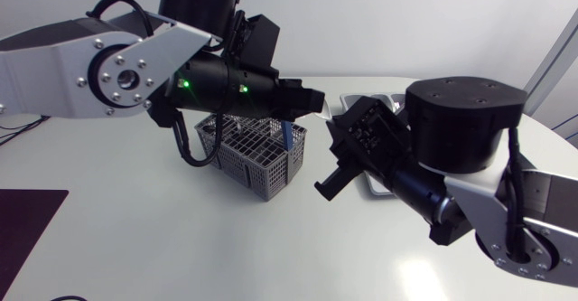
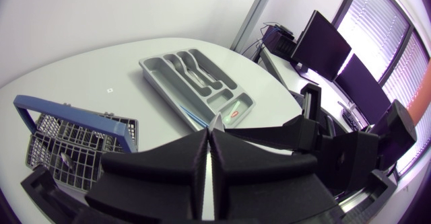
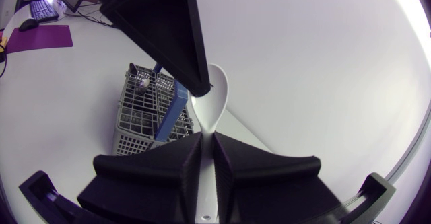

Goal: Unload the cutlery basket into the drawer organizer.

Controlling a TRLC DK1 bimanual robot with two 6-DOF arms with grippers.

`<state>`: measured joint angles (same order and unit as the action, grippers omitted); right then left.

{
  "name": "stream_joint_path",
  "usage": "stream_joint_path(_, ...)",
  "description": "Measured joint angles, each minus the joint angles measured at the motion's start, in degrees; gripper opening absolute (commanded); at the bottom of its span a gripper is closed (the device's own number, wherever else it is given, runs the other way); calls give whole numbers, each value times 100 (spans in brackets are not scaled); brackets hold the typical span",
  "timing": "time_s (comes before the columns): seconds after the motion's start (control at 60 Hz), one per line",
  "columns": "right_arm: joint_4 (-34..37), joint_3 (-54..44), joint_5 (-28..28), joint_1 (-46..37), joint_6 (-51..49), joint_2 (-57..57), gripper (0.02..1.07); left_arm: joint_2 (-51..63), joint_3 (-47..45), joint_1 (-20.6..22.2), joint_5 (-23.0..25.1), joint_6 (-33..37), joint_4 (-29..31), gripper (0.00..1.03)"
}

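Two hands: both closed on cutlery above the desk (image 1: 135, 238).
Right hand (image 3: 207, 135): fingers pressed onto the handle of a pale spoon (image 3: 214, 93), whose bowl juts ahead of the tips.
Basket (image 1: 257, 156): grey wire with a blue handle, upright mid-desk.
Left hand (image 2: 210, 132): over the basket, fingers pinched on the bowl of the same pale spoon.
Organizer (image 2: 161, 86): grey tray flat beside the basket, toward the far edge.

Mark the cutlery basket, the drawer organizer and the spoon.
cutlery basket (image 1: 255, 162), head view, front mesh wall.
drawer organizer (image 2: 161, 78), left wrist view, long side rim.
spoon (image 3: 219, 93), right wrist view, bowl.
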<state>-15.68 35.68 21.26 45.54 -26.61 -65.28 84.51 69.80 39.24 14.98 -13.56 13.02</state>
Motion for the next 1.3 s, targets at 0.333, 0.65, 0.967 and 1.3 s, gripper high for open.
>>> stream_joint_path(0.333, 9, -46, -44, 0, -17, 118, 12, -4, 0, 7, 48, -2, -2, 7)
stream_joint_path(0.65, 122, -315, -205, 0, -90, 393, 12, -52, 0, -92, 94, 0, -4, 78)
stream_joint_path(0.967, 1038, -811, -1812, -1281, -490, 1569, 12, -566, 0, -1051, 103, 199, 24, 80)
stream_joint_path(1.3, 2199, -844, -4212, -3560, -2004, 1915, 12, -603, -98, -1622, -689, 960, 564, 80)
